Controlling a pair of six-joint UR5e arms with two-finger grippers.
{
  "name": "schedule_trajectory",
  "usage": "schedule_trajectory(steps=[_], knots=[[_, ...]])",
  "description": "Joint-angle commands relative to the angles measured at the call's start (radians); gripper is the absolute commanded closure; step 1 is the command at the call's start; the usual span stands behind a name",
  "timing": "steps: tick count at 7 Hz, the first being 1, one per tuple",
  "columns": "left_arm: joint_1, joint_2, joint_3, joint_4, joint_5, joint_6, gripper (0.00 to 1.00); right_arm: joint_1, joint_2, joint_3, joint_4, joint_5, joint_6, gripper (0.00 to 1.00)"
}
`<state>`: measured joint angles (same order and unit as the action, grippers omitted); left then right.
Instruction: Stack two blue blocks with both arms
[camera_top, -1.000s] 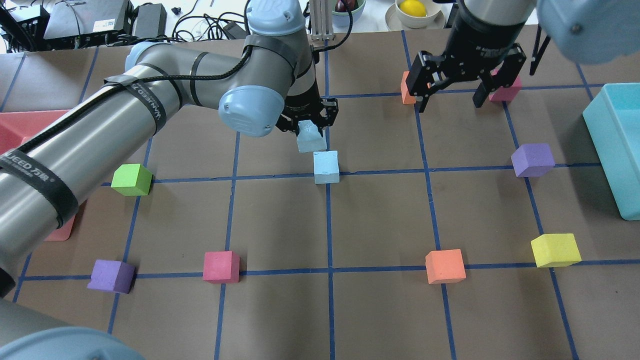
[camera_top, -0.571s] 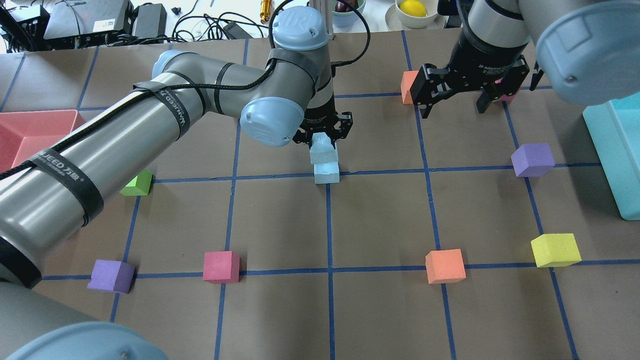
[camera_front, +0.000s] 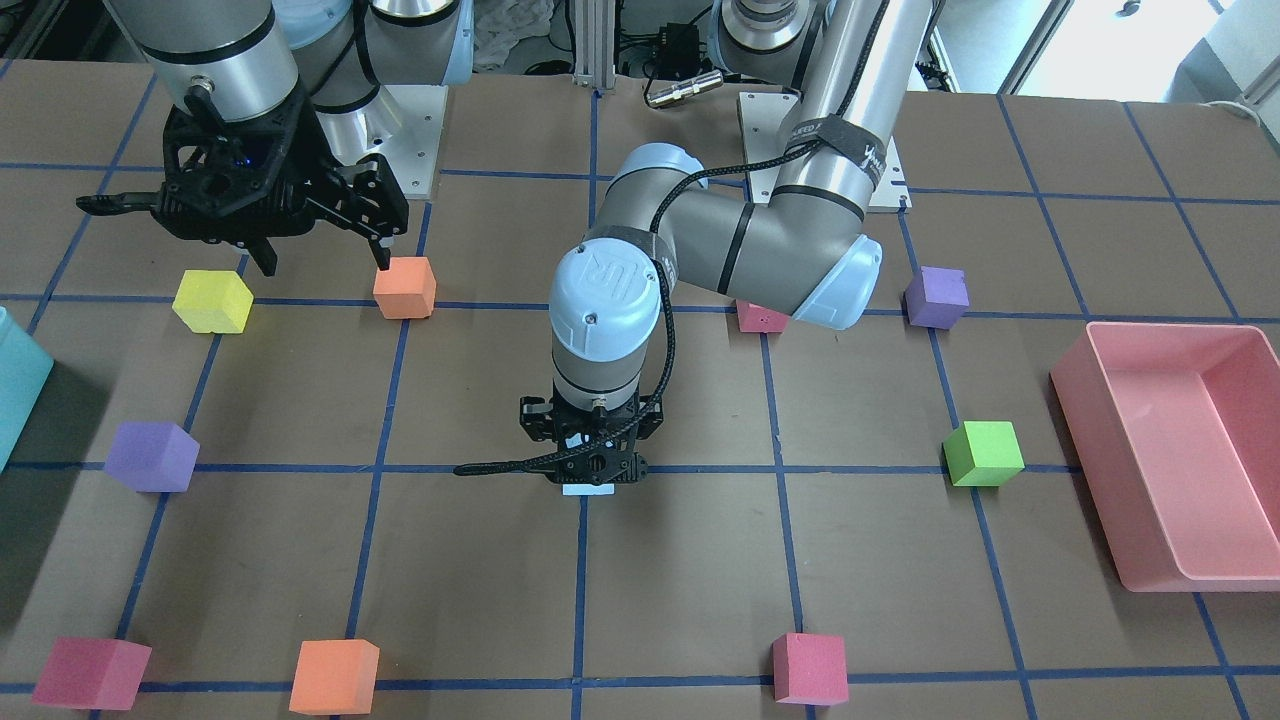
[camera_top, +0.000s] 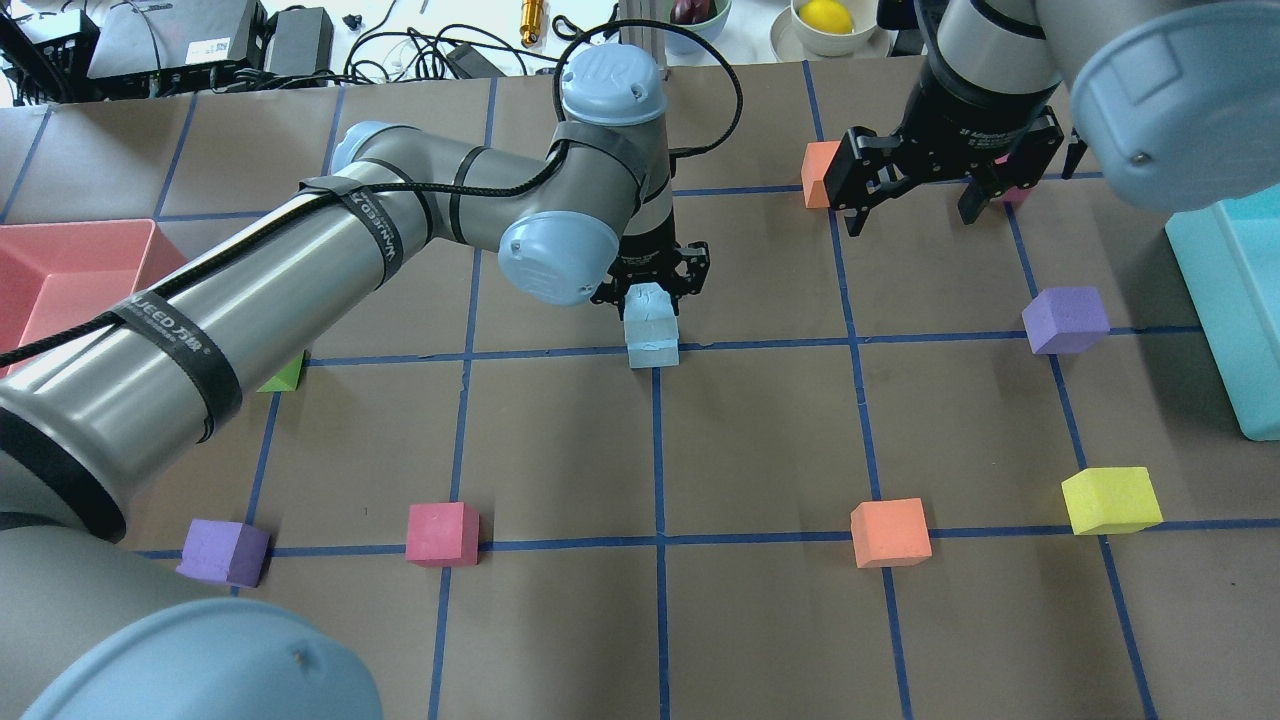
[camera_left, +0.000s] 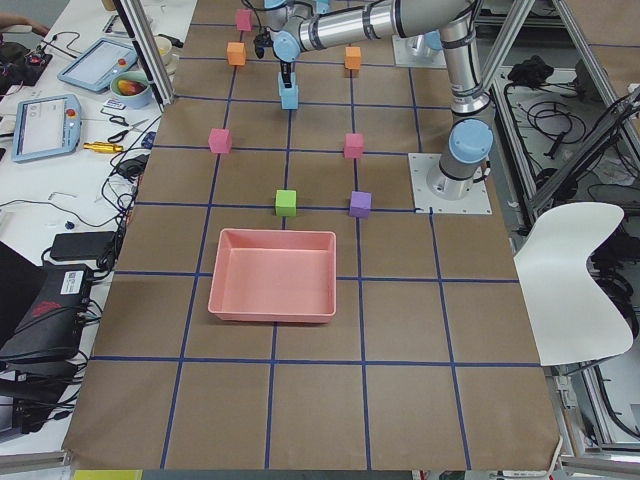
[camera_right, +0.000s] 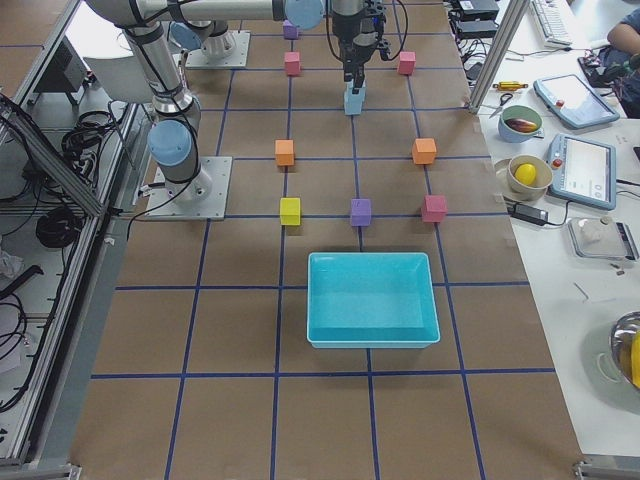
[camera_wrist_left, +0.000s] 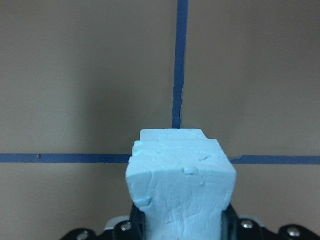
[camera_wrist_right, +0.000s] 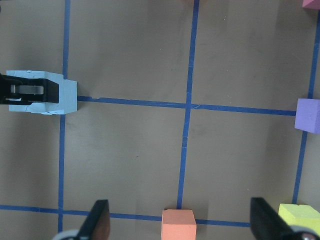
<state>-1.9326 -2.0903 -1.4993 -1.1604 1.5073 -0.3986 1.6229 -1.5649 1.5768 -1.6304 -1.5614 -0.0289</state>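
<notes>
Letting go of the top blue block (camera_top: 650, 318), the left claw (camera_top: 651, 290) hangs right over the bottom blue block (camera_top: 654, 353), which sits on the desk (camera_top: 760, 450) where two blue lines cross. I cannot tell if the two blocks touch. The right claw (camera_top: 912, 212) is wide open with nothing in it, near an orange block (camera_top: 817, 172).
</notes>
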Motion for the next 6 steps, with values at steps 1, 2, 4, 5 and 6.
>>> schedule_trajectory(steps=[1, 2, 4, 5, 6], knots=[[0.006, 0.044, 0.014, -0.005, -0.016, 0.012, 0.0, 0.0, 0.0, 0.003, 0.001, 0.0, 0.0, 0.0], [0.039, 0.096, 0.031, -0.037, -0.05, 0.024, 0.0, 0.0, 0.0, 0.003, 0.001, 0.0, 0.001, 0.0], [0.215, 0.223, 0.059, -0.203, -0.047, 0.262, 0.0, 0.0, -0.001, 0.003, 0.001, 0.0, 0.001, 0.0], [0.292, 0.293, 0.059, -0.276, -0.045, 0.35, 0.0, 0.0, -0.001, 0.005, 0.001, 0.0, 0.0, 0.0], [0.364, 0.352, 0.048, -0.357, -0.042, 0.48, 0.0, 0.0, -0.001, 0.006, 0.001, 0.0, 0.0, 0.0]])
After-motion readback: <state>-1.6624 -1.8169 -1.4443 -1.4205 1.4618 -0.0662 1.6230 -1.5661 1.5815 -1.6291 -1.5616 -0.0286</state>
